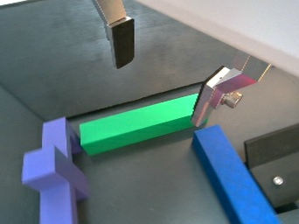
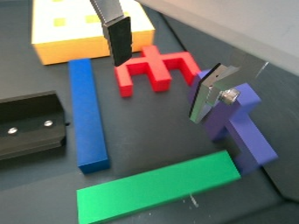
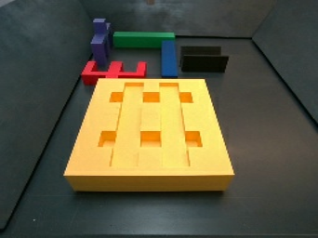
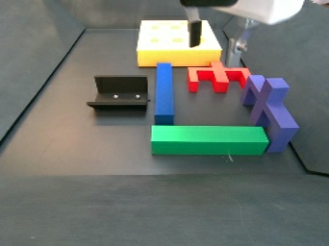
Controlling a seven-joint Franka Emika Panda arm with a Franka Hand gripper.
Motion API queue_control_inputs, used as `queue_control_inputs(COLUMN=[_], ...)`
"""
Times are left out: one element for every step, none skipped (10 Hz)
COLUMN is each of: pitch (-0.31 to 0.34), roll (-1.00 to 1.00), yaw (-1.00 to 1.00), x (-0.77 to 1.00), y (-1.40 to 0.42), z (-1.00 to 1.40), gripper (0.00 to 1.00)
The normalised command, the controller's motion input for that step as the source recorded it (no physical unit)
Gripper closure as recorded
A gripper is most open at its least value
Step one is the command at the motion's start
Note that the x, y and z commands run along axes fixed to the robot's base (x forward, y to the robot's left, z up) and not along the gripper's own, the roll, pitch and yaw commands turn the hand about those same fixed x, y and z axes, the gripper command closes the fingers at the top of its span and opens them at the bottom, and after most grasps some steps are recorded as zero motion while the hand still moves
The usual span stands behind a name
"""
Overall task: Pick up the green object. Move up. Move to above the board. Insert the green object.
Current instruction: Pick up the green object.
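The green object (image 4: 209,140) is a long plain green bar lying flat on the dark floor, and it shows in both wrist views (image 1: 138,125) (image 2: 158,191) and in a side view (image 3: 143,40). The board (image 3: 149,177) is a large orange-yellow slab with grooves and square recesses, also seen in a side view (image 4: 161,38) and a wrist view (image 2: 65,39). My gripper (image 4: 217,43) is open and empty. It hangs above the floor between the red E-shaped piece (image 4: 218,77) and the green bar. Its fingers (image 1: 121,39) hold nothing, and it stands apart from the bar.
A blue bar (image 4: 164,89) lies between the fixture (image 4: 118,93) and the red piece. A purple piece (image 4: 272,110) lies beside the green bar's end. Dark walls enclose the floor on all sides.
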Motion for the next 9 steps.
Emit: queue_control_inputs(pitch=[-0.053,-0.094,-0.119,-0.133,-0.12,-0.124,-0.164,-0.199,-0.211], roll=[0.0,-0.03,-0.08,-0.09,-0.1,-0.15,-0.25,-0.27,-0.28], yaw=[-0.81,-1.0,-0.92,-0.88,-0.68,-0.49,-0.34,-0.28,-0.28], x=[0.0,0.05,0.05,0.07,0.0,0.0,0.0,0.0,0.0], y=[0.25,0.05,0.08,0.11,0.28,0.42,0.49,0.53,0.5], z=[-0.3,-0.33,-0.32,-0.35,-0.4,-0.41,-0.45,-0.42,-0.39], gripper=[0.0,0.0,0.0,0.0,0.0,0.0,0.0,0.0,0.0])
